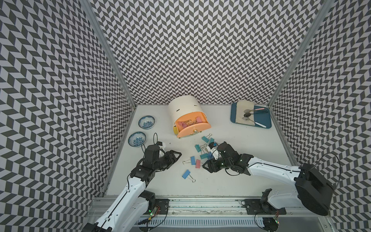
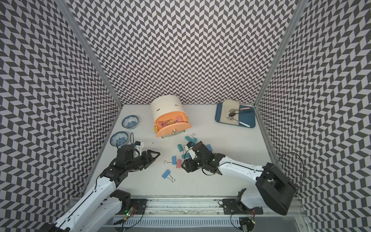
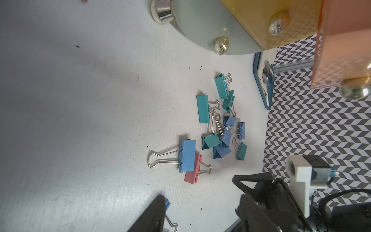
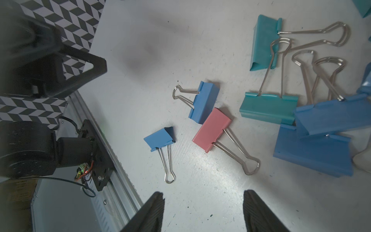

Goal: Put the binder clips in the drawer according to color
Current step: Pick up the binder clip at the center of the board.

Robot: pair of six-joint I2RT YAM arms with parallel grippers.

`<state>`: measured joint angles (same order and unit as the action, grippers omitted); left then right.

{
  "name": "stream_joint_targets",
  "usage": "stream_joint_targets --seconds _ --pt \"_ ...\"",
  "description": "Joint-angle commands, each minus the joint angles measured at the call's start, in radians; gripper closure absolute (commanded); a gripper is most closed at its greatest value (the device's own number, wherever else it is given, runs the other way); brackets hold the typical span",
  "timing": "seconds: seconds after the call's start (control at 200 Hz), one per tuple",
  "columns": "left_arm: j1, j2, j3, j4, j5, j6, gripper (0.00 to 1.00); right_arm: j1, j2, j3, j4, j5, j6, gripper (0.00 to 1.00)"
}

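Salmon-pink top drawer (image 1: 193, 131) of the cream cabinet (image 1: 183, 107) stood pulled out with pink clips (image 1: 183, 125) inside, while blue, teal and one pink binder clips (image 1: 197, 148) lay loose on the counter (image 1: 251, 160) before it; left tool (image 1: 176, 156) and right tool (image 4: 203, 195) were beside them, both open and empty

Bright, even light from above; fisheye bend in both top views
Patterned walls (image 1: 50, 90) bow toward the edges; soft grey shadow on the counter (image 3: 60, 90) at nine o'clock in the left wrist view; near fingers (image 4: 148, 217) blurred at six o'clock.
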<state>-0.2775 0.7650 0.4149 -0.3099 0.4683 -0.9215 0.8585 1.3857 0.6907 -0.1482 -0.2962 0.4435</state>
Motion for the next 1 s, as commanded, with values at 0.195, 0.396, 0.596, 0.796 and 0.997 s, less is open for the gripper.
stream_joint_targets --seconds 0.195,0.396,0.596,0.796,0.997 --pt "-0.006 -0.012 0.005 0.017 -0.013 -0.003 0.37 0.034 0.111 0.053 0.093 -0.02 -0.021 0.33" --pt "-0.006 -0.013 0.012 0.009 -0.011 0.001 0.37 0.043 0.159 0.088 0.098 0.006 -0.051 0.33" --pt "-0.005 -0.01 0.021 -0.004 -0.011 0.013 0.37 0.049 0.209 0.122 0.1 0.026 -0.082 0.33" --pt "-0.005 -0.01 0.024 -0.014 -0.01 0.018 0.37 0.052 0.245 0.14 0.102 0.044 -0.109 0.33" --pt "-0.005 -0.007 0.023 -0.012 -0.007 0.023 0.37 0.054 0.265 0.147 0.105 0.049 -0.114 0.33"
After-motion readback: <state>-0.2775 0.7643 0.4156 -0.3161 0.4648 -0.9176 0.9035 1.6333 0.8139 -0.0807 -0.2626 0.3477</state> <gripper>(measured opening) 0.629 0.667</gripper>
